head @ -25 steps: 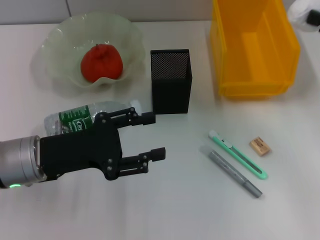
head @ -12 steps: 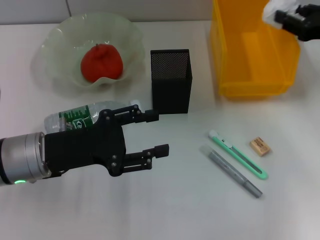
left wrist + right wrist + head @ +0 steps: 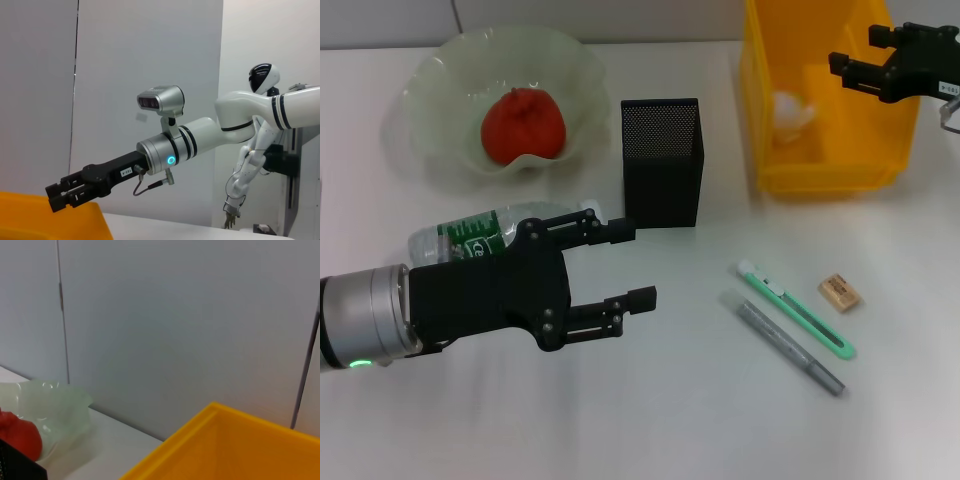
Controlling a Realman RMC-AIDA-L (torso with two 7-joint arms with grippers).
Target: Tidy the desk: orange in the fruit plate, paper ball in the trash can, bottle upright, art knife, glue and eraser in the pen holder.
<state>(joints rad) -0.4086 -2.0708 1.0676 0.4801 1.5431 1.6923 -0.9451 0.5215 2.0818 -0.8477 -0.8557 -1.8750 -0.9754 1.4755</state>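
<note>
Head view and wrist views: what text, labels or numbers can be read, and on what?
Clear plastic bottle with the green label: white lettering, too blurred to read.
Small tan eraser: faint print, illegible.
Right gripper: white sticker, characters too small.
No other text.

Yellow trash can (image 3: 820,150); red-orange orange (image 3: 523,124); black mesh pen holder (image 3: 661,165).

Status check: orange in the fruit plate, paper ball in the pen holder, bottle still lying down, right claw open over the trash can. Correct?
One error: the paper ball is in the yellow trash can, not the pen holder, as the head view shows. The rest holds: orange in the fruit plate, bottle lying down, right claw open over the trash can.
</note>
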